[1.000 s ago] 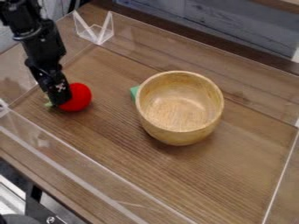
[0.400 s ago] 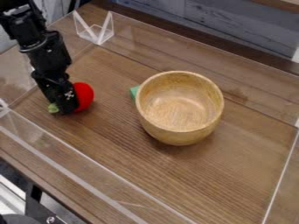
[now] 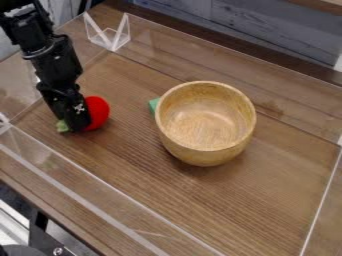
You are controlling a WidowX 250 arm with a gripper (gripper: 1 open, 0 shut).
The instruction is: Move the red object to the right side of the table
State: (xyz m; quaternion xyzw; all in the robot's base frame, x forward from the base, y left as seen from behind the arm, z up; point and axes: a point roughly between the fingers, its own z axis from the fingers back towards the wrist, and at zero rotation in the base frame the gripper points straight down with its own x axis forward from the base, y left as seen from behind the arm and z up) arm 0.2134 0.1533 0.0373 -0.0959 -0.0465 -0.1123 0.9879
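The red object [image 3: 91, 112] is a small, rounded, bright red toy fruit with a green leafy part at its lower left edge; it rests on the table [image 3: 241, 210] at the left of the frame, well apart from the bowl. The gripper [image 3: 67, 112] points down at the fruit's left side with its jaws drawn in against the fruit, gripping it. Counted items: one red fruit, one wooden bowl [image 3: 205, 122] at frame centre, one green block [image 3: 152, 104] showing at the bowl's left edge.

Wood-grain table [image 3: 201, 200], matt wooden bowl [image 3: 205, 122], clear acrylic walls [image 3: 107, 32]
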